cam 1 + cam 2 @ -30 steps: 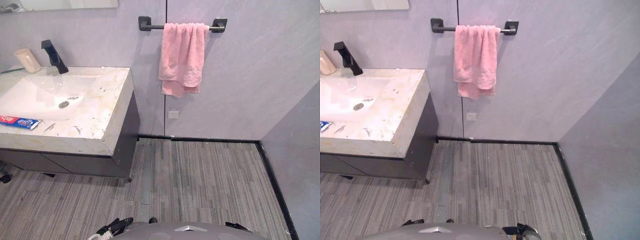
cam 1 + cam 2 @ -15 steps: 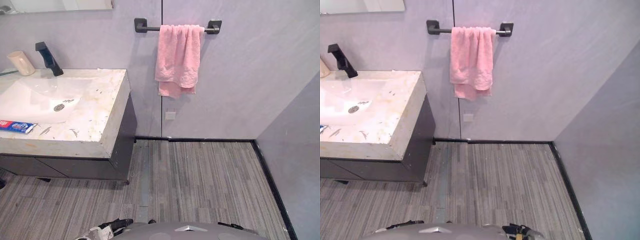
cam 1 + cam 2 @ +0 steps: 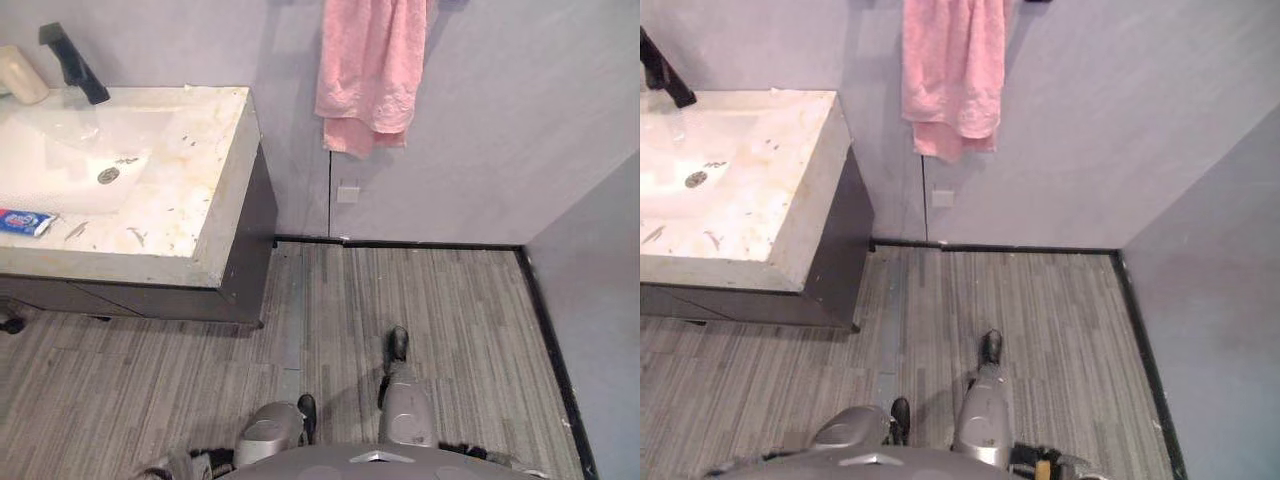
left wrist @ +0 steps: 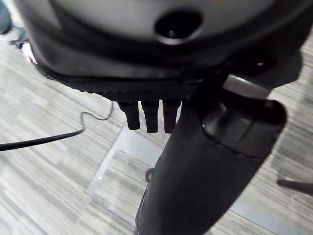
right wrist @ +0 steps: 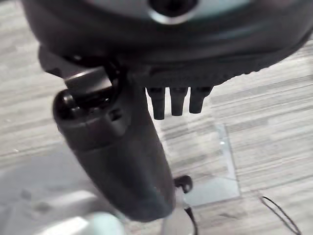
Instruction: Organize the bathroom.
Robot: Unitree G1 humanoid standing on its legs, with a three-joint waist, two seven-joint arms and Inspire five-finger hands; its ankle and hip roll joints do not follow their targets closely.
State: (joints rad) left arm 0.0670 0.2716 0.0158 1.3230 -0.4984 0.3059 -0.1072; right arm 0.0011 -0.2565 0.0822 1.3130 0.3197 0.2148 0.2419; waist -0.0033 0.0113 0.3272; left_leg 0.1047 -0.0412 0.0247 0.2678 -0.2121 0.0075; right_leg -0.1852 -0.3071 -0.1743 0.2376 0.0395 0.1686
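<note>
A pink towel (image 3: 368, 70) hangs on the grey wall straight ahead, its folds reaching down to a lower hem. To the left, a marble counter (image 3: 215, 200) holds a white sink. A toothpaste tube (image 3: 25, 222) lies on its near left side. A beige cup (image 3: 20, 72) and a black faucet (image 3: 72, 62) stand at the back. My left hand (image 4: 149, 115) hangs low over the floor with straight fingers, open and holding nothing. My right hand (image 5: 178, 103) hangs the same way, open, with nothing in it.
A dark cabinet (image 3: 250, 260) sits under the counter, its corner jutting toward the floor space. A white wall plate (image 3: 347, 192) is below the towel. Grey plank floor (image 3: 450, 310) runs to a black skirting and a side wall on the right.
The whole picture has shifted: the camera now looks further down and the towel rail has left the top edge. Towel, counter and items on it stay put.
</note>
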